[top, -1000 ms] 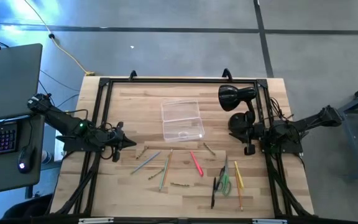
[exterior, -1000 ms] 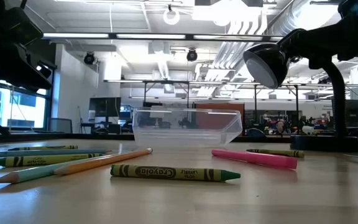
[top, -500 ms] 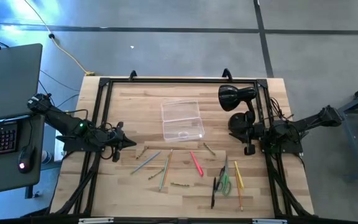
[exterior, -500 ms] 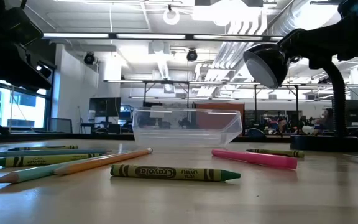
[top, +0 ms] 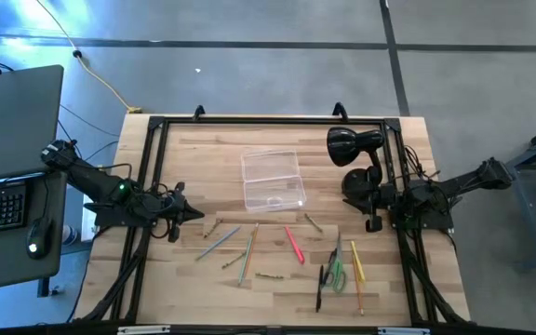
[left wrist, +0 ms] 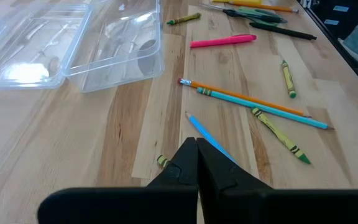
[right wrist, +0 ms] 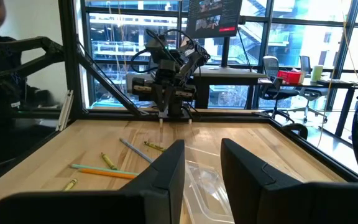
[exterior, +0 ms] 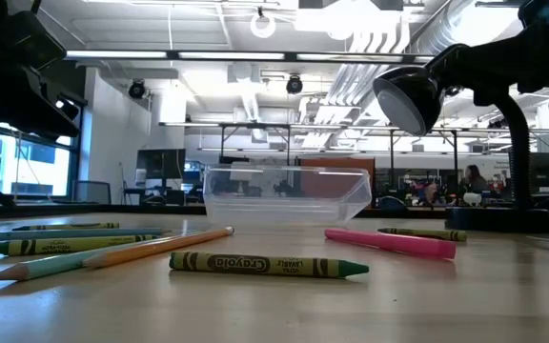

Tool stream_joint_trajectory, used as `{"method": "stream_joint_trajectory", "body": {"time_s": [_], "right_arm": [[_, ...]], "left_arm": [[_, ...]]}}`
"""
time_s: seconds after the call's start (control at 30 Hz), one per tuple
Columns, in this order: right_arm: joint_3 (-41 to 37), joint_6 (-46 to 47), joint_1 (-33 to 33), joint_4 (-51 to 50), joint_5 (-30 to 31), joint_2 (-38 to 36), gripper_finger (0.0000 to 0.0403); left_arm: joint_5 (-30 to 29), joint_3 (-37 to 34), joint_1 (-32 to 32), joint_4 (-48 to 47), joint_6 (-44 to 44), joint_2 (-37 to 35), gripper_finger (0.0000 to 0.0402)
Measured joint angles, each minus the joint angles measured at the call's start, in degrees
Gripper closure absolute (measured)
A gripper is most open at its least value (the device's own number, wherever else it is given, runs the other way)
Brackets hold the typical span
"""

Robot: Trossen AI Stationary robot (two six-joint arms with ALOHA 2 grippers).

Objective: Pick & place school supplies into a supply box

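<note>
Since the supplies (top: 291,256) lie scattered w/ some touching near the table's (top: 417,167) front edge, left gripper (top: 196,213), fingers closed at left edge, could grab two. Right gripper (top: 373,223), parted, empty, sits beside the lamp (top: 352,144). Box (top: 272,180) mid-table.

Left tool (top: 194,213) sits mid-left of the frame, fingers together; right tool (top: 372,223) mid-right, fingers parted.

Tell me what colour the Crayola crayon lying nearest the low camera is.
Green: the crayon has a green wrapper with black Crayola lettering and green tips, clearest in the low view.
</note>
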Motion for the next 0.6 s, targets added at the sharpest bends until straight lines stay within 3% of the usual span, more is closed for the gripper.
{"method": "stream_joint_trajectory", "body": {"time_s": [0.6], "right_arm": [[0.0,0.0,0.0,0.0,0.0,0.0,0.0320]], "left_arm": [[0.0,0.0,0.0,0.0,0.0,0.0,0.0373]]}}
